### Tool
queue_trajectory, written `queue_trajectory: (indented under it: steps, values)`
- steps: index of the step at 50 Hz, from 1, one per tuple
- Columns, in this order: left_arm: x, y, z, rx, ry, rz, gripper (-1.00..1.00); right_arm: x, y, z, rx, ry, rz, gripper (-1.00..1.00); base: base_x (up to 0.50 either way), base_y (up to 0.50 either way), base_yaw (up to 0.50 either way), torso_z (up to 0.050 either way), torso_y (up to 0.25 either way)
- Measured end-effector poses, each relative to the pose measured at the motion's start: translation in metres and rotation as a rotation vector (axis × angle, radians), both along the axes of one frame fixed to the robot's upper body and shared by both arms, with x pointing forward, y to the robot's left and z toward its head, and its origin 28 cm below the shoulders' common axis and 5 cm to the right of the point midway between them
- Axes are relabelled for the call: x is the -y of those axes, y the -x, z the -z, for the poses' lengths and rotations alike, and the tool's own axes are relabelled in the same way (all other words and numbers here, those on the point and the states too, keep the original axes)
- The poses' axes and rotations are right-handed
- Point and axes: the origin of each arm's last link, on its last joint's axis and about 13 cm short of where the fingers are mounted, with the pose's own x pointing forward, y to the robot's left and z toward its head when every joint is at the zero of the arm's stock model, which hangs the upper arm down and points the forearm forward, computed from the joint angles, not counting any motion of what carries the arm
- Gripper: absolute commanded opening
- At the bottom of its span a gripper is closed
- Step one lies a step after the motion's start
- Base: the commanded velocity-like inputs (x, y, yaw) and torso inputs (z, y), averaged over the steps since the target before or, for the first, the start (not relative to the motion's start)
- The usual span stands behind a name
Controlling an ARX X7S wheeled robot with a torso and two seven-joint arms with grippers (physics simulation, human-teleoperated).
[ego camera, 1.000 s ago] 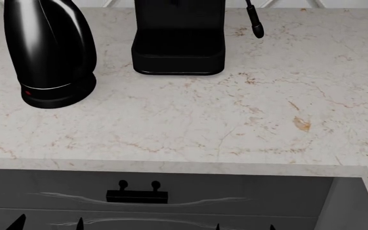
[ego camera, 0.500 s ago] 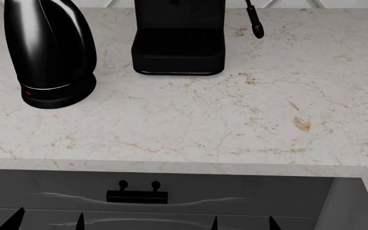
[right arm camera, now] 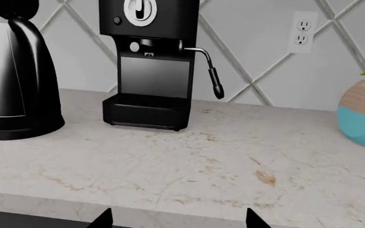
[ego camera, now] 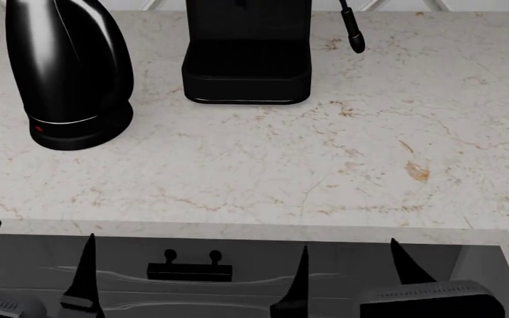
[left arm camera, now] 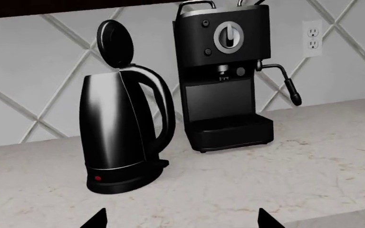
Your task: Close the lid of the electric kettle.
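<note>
Hovering below the front edge of the pale marble tabletop [ego camera: 264,165], the left gripper [ego camera: 34,271] and the right gripper [ego camera: 352,271] are both spreading their dark fingers wide, holding nothing. Farther back, the tall glossy black electric kettle [left arm camera: 122,133] is standing upright just beside the boxy black coffee machine [left arm camera: 224,76], apart from it. The round glossy black lid [left arm camera: 115,43] is standing raised on its hinge above the kettle's handle, leaving the top open.
</note>
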Motion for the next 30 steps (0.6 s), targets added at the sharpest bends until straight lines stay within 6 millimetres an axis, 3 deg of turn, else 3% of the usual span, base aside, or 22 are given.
queue_trajectory:
  steps: [30]
  values:
    - [-0.018, -0.001, -0.077, 0.089, -0.031, -0.002, 1.0, 0.013, 0.003, -0.085, 0.095, 0.063, -0.022, 1.0, 0.0, 0.0, 0.0, 0.0, 0.0]
